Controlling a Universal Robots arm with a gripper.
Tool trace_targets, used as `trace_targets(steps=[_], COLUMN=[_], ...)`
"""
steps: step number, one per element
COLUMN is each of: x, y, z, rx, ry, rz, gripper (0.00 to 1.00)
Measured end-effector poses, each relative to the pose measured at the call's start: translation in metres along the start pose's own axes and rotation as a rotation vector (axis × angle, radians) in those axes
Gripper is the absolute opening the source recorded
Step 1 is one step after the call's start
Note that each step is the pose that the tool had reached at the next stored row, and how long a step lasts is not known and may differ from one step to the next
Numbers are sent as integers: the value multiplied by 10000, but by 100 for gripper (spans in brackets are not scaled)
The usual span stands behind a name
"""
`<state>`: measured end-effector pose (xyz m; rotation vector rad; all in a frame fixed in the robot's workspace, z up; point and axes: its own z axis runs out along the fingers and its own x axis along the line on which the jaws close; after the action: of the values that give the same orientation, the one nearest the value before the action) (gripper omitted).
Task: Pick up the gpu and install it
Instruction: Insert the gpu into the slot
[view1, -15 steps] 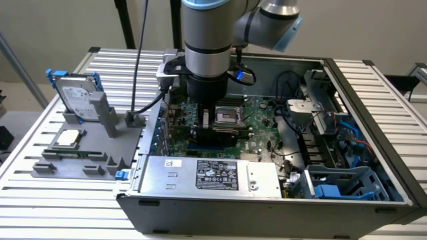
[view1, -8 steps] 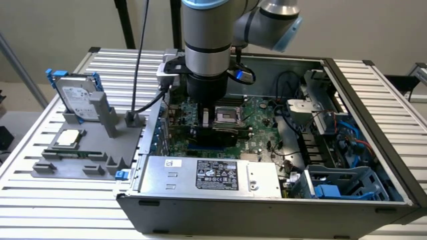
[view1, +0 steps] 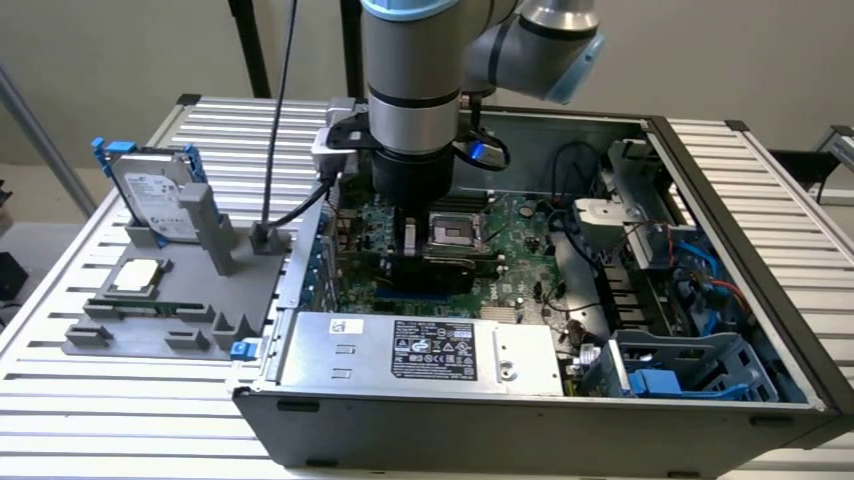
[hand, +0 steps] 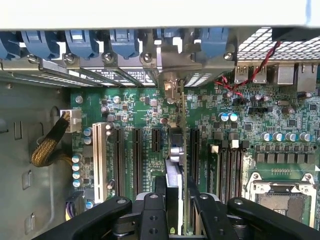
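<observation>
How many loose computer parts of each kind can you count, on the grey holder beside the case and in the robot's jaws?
Silver hard drive with blue rails: 1
Square silver processor chip: 1
Narrow green memory stick: 1
Thin black-and-green gpu card: 1
Total: 4

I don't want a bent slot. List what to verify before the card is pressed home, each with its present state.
1. Card held between the gripper fingers: ok.
2. Card standing on edge over the motherboard: ok.
3. Card's bracket end toward the blue clips: ok.
4. Card's bottom edge aligned for insertion: cannot tell, hidden.
5. Braided cable apart from the card: ok.
</observation>
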<state>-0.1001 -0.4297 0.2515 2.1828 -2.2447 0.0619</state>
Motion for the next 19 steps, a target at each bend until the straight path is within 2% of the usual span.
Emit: trace_targets(steps=[6,19], x=[48,50], y=[-1,-2], z=[3,51], rx=[-1,-3], ry=[4,9], rz=[3,0], gripper=[27,27])
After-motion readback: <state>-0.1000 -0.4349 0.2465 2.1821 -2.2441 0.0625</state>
